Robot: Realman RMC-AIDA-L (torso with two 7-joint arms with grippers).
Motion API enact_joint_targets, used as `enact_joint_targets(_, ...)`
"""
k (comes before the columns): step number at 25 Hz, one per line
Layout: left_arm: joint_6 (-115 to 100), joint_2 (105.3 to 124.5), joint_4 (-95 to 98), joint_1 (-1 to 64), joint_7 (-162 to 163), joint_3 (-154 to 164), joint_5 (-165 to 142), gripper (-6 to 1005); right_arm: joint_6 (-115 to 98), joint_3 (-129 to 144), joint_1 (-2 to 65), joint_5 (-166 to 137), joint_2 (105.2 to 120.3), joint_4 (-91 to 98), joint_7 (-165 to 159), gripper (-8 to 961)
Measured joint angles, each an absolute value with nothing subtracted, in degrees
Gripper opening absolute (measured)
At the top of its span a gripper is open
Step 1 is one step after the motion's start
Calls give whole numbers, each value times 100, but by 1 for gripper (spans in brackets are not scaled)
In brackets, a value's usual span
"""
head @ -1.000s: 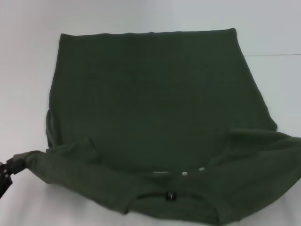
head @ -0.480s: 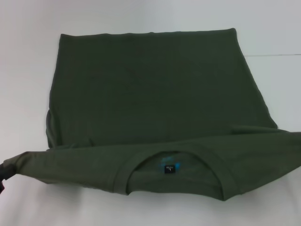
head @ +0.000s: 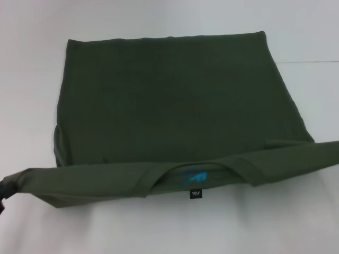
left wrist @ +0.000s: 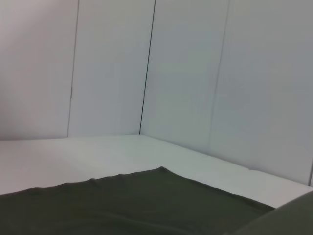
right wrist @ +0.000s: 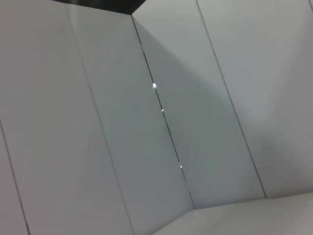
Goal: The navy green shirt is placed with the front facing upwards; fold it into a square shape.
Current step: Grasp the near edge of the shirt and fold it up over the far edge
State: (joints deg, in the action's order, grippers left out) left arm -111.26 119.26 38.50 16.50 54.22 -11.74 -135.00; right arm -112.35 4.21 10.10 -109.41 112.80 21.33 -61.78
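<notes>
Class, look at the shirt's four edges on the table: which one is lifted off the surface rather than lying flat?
The near edge of the navy green shirt, the collar end with the dark neck label. It is stretched taut between the sleeves, and the left gripper is at the left sleeve.

One dark olive-green cotton shirt (head: 169, 106) fills the middle of the head view. It bears one small dark neck label (head: 196, 193) at lower centre. One black gripper (head: 4, 189) shows at the lower left edge.

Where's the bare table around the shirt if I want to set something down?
Bare table runs left of the navy green shirt, beyond its far hem, to its right, and along the near edge below the lifted collar band. The left gripper crowds the near-left corner, at the shirt's sleeve.
</notes>
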Motion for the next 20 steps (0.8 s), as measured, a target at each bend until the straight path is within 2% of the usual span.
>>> enact_joint_targets(5,-11061,11926,3696,1829,5344,-1139,-13476,19,-11101,470,1213,-10998,11401,2219,-6212,31)
enact_joint_targets(12,-11193,11911,3694,1793,5158,-1166,-13195,19,-11394,529,940,-11030,11892,3109,-6118,31)
enact_joint_targets(14,-11321,11907,3720,1771,5061,-1150,-13172,19,-11410,631,805,-11015,11943,3131,-6013,31)
enact_joint_targets(20,-11693,11912,3811,1635,4722,-1131,-13167,20,-11439,1339,342,-10700,11954,2875,-5458,30)
